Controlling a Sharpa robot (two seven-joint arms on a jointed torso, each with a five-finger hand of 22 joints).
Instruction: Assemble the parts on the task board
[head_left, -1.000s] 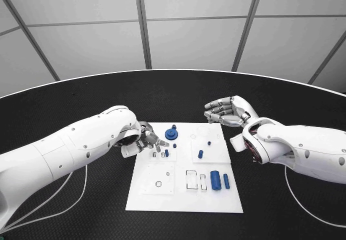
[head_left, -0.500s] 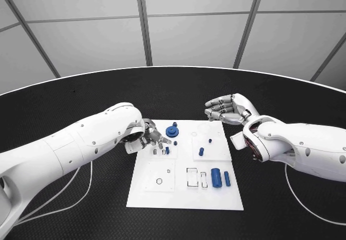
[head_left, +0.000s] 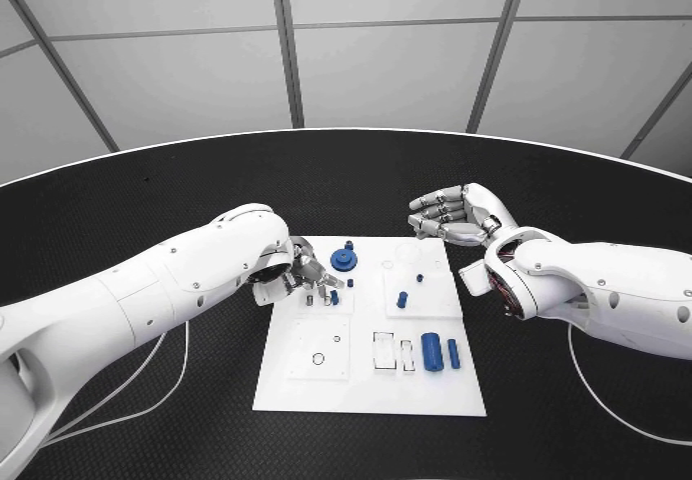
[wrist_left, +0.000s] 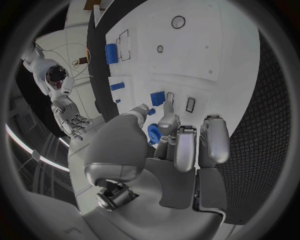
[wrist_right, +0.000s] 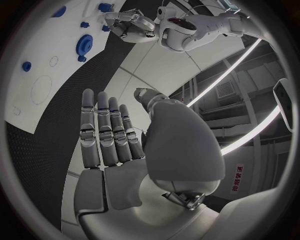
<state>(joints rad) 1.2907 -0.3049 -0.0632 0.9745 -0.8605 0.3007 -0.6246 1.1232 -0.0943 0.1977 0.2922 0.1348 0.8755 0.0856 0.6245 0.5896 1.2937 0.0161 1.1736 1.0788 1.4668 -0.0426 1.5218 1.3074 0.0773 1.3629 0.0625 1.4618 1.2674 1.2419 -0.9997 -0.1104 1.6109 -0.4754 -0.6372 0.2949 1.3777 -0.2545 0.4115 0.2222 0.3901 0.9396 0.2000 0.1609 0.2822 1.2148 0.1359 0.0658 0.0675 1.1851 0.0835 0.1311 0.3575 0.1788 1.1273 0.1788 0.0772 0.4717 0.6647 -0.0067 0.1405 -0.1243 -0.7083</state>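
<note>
Left hand (head_left: 299, 272), fingers apart and holding nothing, hovers at the upper left corner of the white task board (head_left: 361, 395), mid-frame on the black tabletop (head_left: 173, 190); right hand (head_left: 454, 215), open-palmed, hangs beyond the board's upper right corner.

A robotics test lab: a round black worktop (head_left: 346, 190) ringed by plain grey panelled walls (head_left: 173, 80), strip lights (wrist_right: 247, 52) overhead.
</note>
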